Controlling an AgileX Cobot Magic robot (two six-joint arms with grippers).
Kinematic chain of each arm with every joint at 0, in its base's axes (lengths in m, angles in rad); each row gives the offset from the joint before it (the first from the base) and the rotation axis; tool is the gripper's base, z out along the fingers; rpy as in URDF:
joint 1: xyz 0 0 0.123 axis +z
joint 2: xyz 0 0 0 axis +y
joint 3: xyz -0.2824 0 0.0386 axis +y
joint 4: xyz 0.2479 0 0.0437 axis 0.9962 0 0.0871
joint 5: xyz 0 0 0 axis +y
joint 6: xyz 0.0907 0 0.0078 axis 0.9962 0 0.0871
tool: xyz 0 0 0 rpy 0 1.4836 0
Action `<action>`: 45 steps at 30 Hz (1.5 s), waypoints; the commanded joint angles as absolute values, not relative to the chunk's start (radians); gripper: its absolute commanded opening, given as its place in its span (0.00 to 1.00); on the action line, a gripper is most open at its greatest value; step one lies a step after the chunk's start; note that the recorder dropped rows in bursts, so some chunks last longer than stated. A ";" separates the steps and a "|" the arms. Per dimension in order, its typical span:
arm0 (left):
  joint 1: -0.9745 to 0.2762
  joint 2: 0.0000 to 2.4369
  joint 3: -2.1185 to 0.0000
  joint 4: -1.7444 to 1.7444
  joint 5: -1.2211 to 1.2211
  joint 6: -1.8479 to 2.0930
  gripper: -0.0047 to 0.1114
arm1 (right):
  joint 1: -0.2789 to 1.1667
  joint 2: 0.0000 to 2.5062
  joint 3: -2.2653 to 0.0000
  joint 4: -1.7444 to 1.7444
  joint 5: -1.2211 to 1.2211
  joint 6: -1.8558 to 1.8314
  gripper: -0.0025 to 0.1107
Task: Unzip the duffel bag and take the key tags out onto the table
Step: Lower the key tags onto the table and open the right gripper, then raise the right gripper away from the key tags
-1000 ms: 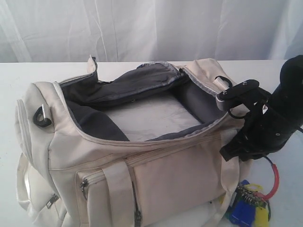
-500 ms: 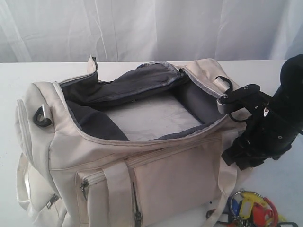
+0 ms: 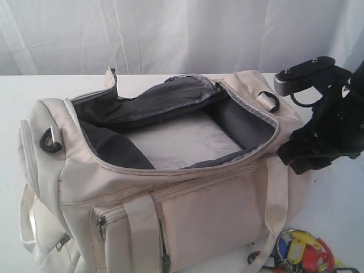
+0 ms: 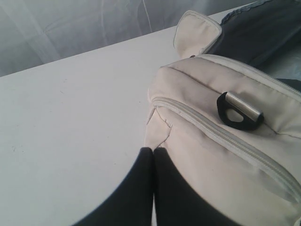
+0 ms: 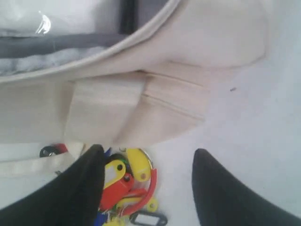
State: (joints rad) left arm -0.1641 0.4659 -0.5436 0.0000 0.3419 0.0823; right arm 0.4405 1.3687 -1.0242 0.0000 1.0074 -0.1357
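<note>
Duffel bag [image 3: 170,187] sits on the table [image 3: 23,91], main zip undone, top flap folded back. We see grey lining and a pale floor inside, with no loose items visible in the part we can see.

Key tags [image 3: 301,256] are out of the bag and lie on the table just beside its near right corner, next to a webbing handle. Yellow, red and blue tags on a red ring are visible. The bunch is partly cut off by the lower edge of the exterior view.

Right gripper [image 5: 148,153]: fingers spread wide apart with nothing between them. In the right wrist view it hangs above the key tags and the bag's side, clear of both. In the exterior view the arm is raised beside the bag's right end.

Left gripper [image 4: 153,151]: fingers pressed together, tips at the bag's left end, below a black D-ring [image 4: 240,110]. We cannot tell whether any fabric is pinched
</note>
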 commanded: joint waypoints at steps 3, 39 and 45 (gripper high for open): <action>-0.163 0.459 -0.535 0.000 0.344 0.078 0.05 | 0.439 1.290 -1.037 0.006 1.165 -0.132 0.23; -0.163 0.459 -0.535 -0.008 0.344 0.078 0.05 | 0.439 1.649 -0.691 0.057 0.692 -0.170 0.02; -0.163 0.459 -0.535 -0.010 0.344 0.078 0.05 | 0.439 1.673 -0.710 -0.073 0.616 -0.020 0.02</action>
State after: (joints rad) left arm -0.1641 0.4659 -0.5436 0.0000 0.3419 0.0823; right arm 0.4405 1.6365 -0.7184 0.0116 0.6831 -0.0840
